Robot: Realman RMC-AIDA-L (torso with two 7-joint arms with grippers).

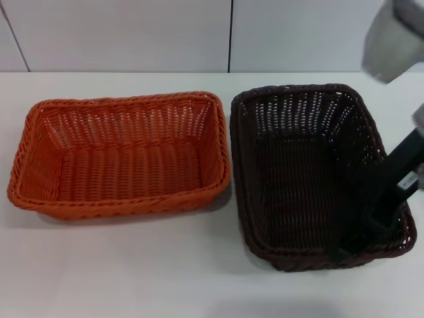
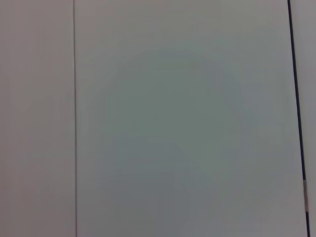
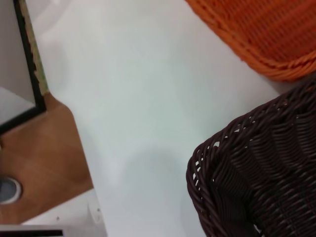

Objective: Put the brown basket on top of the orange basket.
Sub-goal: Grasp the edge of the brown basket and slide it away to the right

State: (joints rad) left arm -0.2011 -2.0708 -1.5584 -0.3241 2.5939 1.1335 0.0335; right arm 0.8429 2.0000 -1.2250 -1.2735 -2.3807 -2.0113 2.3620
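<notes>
Bench (image 1: 132, 265): white; orange basket (image 1: 119, 156) left, brown basket (image 1: 311, 175) beside it, right.
Right hand (image 1: 361, 235): just above brown basket's near rim; gripper open.
Left hand: unseen.

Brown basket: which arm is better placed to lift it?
Right. Its end effector is already just above the brown basket's near rim; the left arm is out of the head view.
</notes>
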